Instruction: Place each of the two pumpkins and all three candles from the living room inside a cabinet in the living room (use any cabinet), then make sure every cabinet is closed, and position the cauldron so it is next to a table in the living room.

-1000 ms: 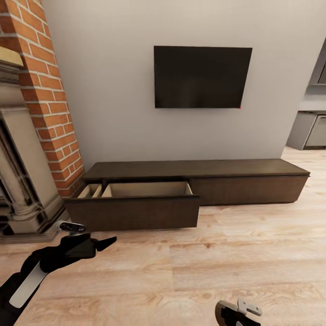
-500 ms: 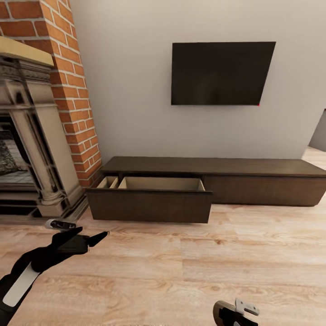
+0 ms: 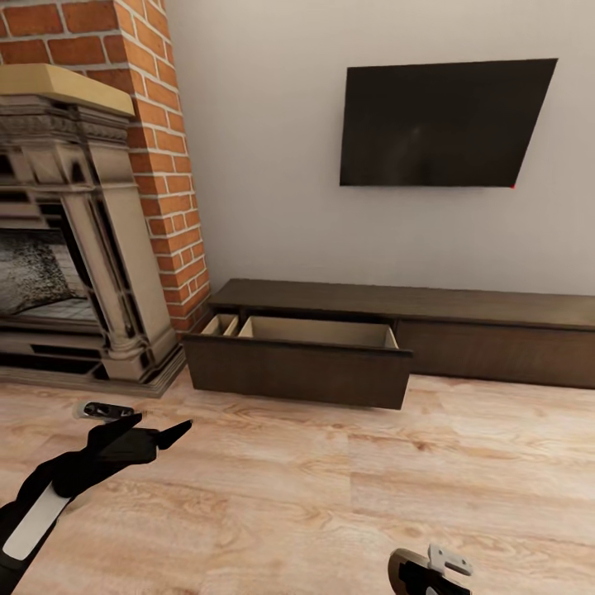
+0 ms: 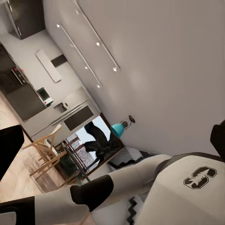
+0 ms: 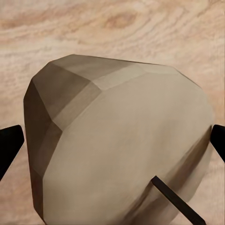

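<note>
Candle (image 5: 117, 140) sits clamped in the right claw (image 5: 112, 136); left claw (image 3: 136, 430) is apart. Next, drop it into the open cabinet (image 3: 297, 372).

Right gripper (image 3: 430, 572) and cabinet (image 3: 496, 330) cut off by frame edges.

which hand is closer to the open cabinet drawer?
Left. The left hand hovers well short of the open drawer; the right hand, holding a candle, sits farther back.
</note>
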Controlling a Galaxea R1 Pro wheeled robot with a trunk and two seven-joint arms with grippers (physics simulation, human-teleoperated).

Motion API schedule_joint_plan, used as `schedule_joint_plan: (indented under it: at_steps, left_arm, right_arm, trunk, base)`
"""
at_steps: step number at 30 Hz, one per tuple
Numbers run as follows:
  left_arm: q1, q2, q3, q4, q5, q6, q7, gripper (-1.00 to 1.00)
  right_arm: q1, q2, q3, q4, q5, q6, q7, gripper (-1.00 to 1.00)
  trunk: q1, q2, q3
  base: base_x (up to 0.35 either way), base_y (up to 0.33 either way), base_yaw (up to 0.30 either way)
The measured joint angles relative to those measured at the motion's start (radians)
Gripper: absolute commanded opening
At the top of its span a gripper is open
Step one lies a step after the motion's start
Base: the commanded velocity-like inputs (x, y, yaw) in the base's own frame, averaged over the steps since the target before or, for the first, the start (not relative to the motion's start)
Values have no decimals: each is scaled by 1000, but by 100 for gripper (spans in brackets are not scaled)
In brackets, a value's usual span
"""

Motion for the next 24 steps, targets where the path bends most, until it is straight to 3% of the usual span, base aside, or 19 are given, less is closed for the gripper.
schedule_joint_plan:
  at_steps: [10,15,24]
  left_arm:
    - [0,0,2,0,4,-2,-3,100]
    - [1,0,3,0,4,-4,-3,100]
    - [2,1,4,0,2,-3,-2,100]
  right_arm:
    - [0,7,43,0,-2,0,-1,-100]
    - [0,11,47,-1,0,-2,0,-100]
    - [0,12,50,-2,1,-11,6,-100]
  trunk:
    - [0,0,-12]
    - [-3,2,1]
    - [-37,65,24]
  base:
    - [0,0,195]
    - [0,0,193]
    - [0,0,90]
